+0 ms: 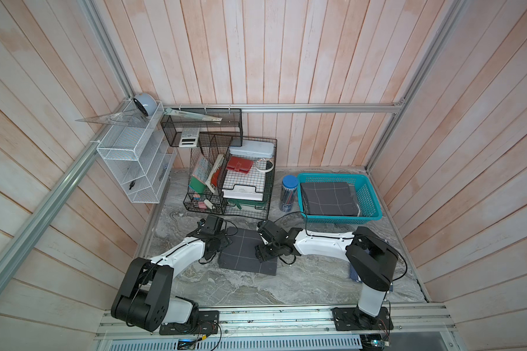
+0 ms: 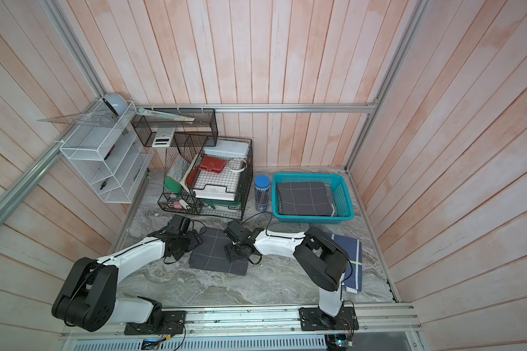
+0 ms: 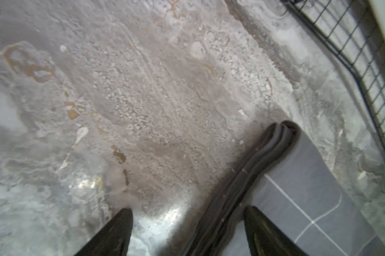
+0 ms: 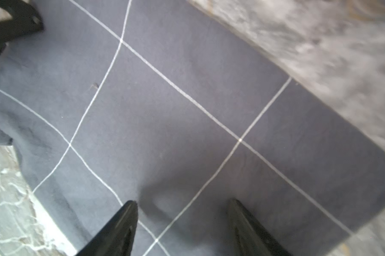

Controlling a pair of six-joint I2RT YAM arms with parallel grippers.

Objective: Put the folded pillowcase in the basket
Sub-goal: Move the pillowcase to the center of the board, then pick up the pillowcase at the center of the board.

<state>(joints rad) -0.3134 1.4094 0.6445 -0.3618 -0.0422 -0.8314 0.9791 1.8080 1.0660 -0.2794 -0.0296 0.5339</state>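
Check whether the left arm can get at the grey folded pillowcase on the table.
Probably yes: the left arm has its jaws open astride an edge of the folded pillowcase; nothing blocks it.

Pale pink plank walls [image 1: 256, 54] and aluminium rails [image 1: 286, 108] enclose a grey marbled tabletop [image 1: 286, 285].

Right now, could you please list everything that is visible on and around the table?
folded pillowcase: one, dark grey with white grid, centre of the marble-look table
basket: one, teal, back right
second pillowcase: one, same grey grid, folded inside the basket
pencil tube: one, blue lid, between basket and organiser
wire organiser: one, black, back centre, holding stationery
wire shelf: one, white, on the side wall
mesh shelf: one, black, on the back rail
blue cloth: one, navy, partly hidden by the right arm
left gripper: black, open, astride the pillowcase's edge
right gripper: black, open, over the pillowcase
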